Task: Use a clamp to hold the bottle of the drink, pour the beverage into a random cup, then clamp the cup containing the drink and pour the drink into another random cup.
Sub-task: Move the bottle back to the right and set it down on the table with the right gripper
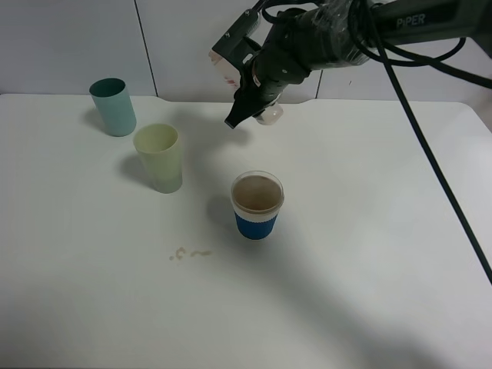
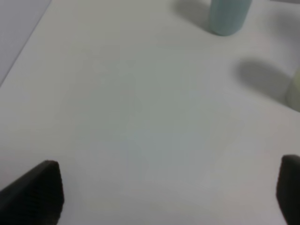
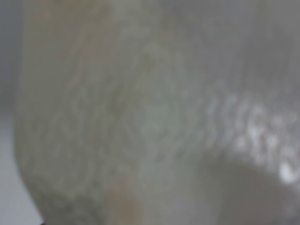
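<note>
My right gripper [image 1: 250, 104] is shut on the bottle [image 1: 269, 114] and holds it tilted in the air above the table's far middle. Up close in the right wrist view, the bottle's [image 3: 150, 112] blurred translucent wall fills the frame. The pale yellow-green cup [image 1: 159, 157] stands upright at left, and its edge [image 2: 294, 91] shows in the left wrist view. The blue-sleeved paper cup [image 1: 257, 204] stands at centre with a brown inside. I cannot make out the drink itself. My left gripper [image 2: 168, 197] is open over bare table, with nothing between its fingers.
A teal tumbler [image 1: 113, 107] stands at the back left, also seen as the teal tumbler [image 2: 227, 16] from the left wrist. A few small brownish drops [image 1: 188, 253] lie on the white table [image 1: 369, 277] in front of the yellow-green cup.
</note>
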`<state>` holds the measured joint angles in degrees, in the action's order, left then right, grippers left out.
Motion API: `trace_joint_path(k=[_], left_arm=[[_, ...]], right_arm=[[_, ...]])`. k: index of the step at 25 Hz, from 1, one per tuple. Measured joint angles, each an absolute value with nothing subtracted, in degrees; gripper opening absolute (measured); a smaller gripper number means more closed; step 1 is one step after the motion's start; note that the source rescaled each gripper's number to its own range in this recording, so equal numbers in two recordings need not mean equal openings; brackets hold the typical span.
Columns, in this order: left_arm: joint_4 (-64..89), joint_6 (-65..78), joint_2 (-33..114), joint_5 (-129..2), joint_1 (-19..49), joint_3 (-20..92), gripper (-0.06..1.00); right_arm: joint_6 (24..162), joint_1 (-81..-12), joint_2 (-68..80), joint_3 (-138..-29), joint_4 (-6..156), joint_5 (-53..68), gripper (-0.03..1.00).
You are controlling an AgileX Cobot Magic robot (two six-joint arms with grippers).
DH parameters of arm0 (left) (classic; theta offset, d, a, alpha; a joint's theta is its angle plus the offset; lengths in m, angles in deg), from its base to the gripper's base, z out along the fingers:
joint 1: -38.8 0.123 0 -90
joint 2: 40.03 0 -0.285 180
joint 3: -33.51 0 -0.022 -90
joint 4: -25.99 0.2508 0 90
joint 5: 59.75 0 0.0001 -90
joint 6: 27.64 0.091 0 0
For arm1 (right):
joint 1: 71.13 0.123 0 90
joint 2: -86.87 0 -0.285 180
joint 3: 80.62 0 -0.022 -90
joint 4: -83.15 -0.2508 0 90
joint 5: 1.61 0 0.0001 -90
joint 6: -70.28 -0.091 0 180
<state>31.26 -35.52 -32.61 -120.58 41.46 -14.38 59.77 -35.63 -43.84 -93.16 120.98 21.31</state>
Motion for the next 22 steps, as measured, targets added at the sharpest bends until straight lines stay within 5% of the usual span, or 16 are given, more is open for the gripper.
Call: trace_joint_path(k=[22], left_arm=[[31.26, -35.52, -32.61, -120.58, 41.46, -14.38, 0.75]], right_arm=[[80.98, -47.83, -37.66, -64.78, 99.47, -24.37, 0.0]])
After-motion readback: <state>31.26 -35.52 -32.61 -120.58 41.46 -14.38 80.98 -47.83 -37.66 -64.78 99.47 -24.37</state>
